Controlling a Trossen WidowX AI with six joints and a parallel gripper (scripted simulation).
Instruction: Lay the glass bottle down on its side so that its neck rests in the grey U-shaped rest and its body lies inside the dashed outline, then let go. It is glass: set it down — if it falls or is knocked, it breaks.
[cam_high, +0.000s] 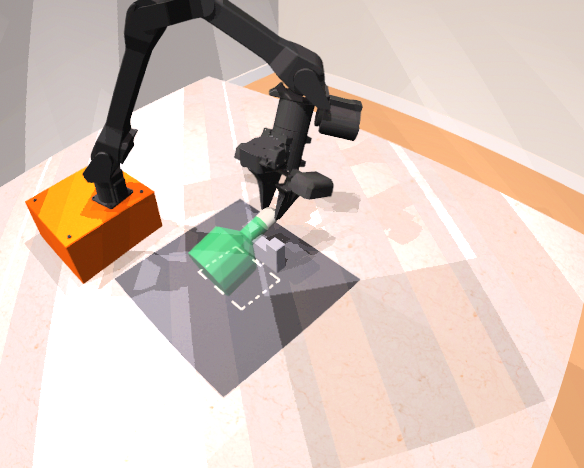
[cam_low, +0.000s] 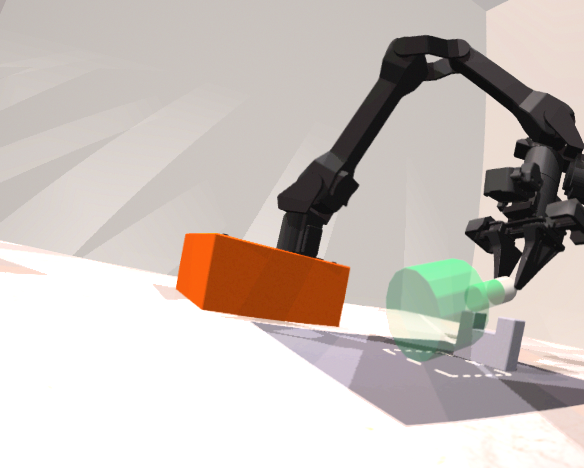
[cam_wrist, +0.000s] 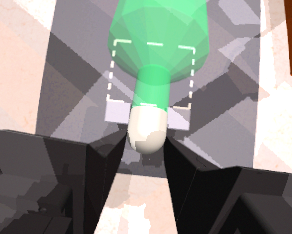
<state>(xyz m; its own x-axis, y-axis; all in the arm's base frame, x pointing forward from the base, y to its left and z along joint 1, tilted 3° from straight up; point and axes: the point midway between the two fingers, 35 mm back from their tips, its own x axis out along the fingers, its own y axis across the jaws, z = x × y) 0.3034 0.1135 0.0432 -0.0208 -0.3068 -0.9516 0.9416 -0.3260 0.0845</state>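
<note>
The green glass bottle (cam_high: 220, 250) (cam_low: 430, 300) (cam_wrist: 157, 30) lies almost level in the air, its neck a little higher than its base. My gripper (cam_high: 270, 213) (cam_low: 507, 283) (cam_wrist: 145, 138) is shut on its white cap. The neck is above the grey U-shaped rest (cam_high: 270, 256) (cam_low: 487, 350) (cam_wrist: 117, 111), not down in the slot; in the wrist view it lines up between the two posts. The body hangs partly over the dashed outline (cam_high: 236, 304) (cam_low: 452, 375) (cam_wrist: 193, 51) and reaches past its base-side end. Whether the base's lower edge touches the mat, I cannot tell.
The dark grey mat (cam_high: 225, 360) (cam_low: 415, 405) (cam_wrist: 65, 75) lies under the bottle, rest and outline. The orange block (cam_high: 115, 240) (cam_low: 270, 285) that carries my arm stands beyond the mat's edge, on the bottle's base side.
</note>
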